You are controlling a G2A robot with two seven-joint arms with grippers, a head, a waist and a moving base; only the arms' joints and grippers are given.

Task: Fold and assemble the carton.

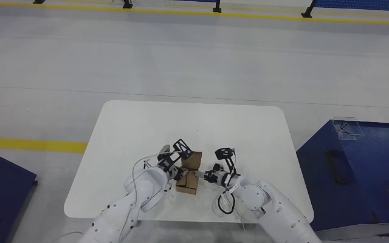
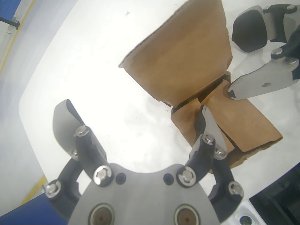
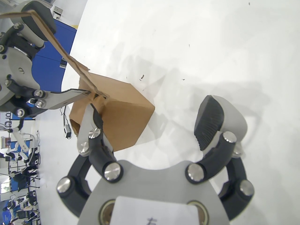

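Observation:
A small brown carton (image 1: 189, 181) stands near the front middle of the white table (image 1: 182, 121). One large top flap (image 2: 182, 52) is raised, and two smaller flaps (image 2: 236, 120) lie folded down over the opening. My left gripper (image 2: 137, 115) is open, with one finger (image 2: 207, 122) resting on a folded flap. The raised flap (image 3: 58, 45) is clear of the left gripper's other finger. My right gripper (image 3: 152, 118) is open too, one finger (image 3: 90, 118) touching the carton's top edge (image 3: 124, 113). In the top view the left gripper (image 1: 181, 159) and right gripper (image 1: 214, 167) flank the carton.
A blue cabinet (image 1: 349, 176) stands right of the table, with a clear box (image 1: 346, 127) on it. Another blue block (image 1: 12, 182) is at the left. The table's far half is bare. A looped cable (image 1: 226, 204) hangs from the right arm.

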